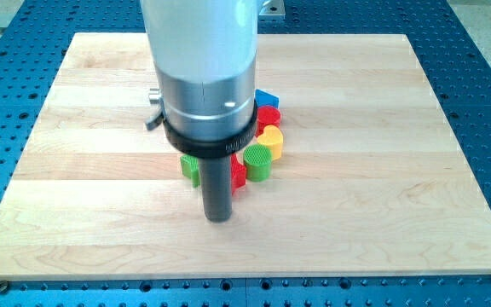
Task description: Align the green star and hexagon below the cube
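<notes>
The arm's wide grey body hides the middle of the wooden board point(75, 170). My tip point(218, 218) rests on the board just below a cluster of blocks. A green block point(191, 167) peeks out left of the rod; its shape is mostly hidden. A second green block point(259, 163), rounded in outline, stands right of the rod. A red block point(239, 175) sits between the rod and that green block, touching the rod's right side. A blue block point(265, 97), possibly the cube, shows at the cluster's top, partly hidden by the arm.
A yellow block point(270, 141) sits above the right green block, and another red block point(268, 116) lies between it and the blue one. The board lies on a blue perforated table point(484, 102). Other blocks may be hidden behind the arm.
</notes>
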You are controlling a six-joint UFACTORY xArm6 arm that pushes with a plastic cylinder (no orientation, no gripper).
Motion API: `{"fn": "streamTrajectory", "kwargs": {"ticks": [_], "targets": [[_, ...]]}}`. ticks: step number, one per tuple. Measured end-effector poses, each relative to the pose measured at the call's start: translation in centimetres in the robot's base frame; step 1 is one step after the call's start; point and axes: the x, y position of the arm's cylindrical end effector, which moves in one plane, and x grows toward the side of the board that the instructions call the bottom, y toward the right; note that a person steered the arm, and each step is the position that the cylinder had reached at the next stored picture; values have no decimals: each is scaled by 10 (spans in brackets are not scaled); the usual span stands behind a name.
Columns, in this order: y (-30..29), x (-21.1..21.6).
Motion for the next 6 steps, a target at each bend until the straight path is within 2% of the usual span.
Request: {"fn": "streamTrajectory", "kwargs": {"ticks": [1,2,3,5,6], "targets": [[24,-15],[24,-3],[-13,10],[-10,-29],[-15,-17]]}}
